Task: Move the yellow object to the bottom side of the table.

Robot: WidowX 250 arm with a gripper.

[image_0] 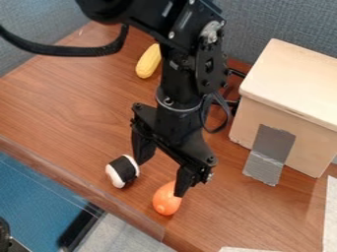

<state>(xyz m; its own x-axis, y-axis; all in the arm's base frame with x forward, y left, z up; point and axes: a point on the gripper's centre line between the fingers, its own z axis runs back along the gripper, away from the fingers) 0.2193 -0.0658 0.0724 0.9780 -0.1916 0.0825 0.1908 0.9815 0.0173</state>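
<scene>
Table (79,108): brown wood look, visible grain, smooth with a faint sheen; box (296,74) of pale wood, smooth and matt, bearing grey tape (273,142) with a dull silvery, creased surface; wall panel (263,19) reads as rough woven cloth. Yellow corn (149,61) looks like plastic, ridged, low sheen; orange teardrop-shaped toy (166,201) smooth and slightly glossy, plastic in appearance; toy roll (123,171) has a matt dark band between smooth white ends. Robot arm (178,74) mostly black, satin to matt, with shiny metal screws.
</scene>
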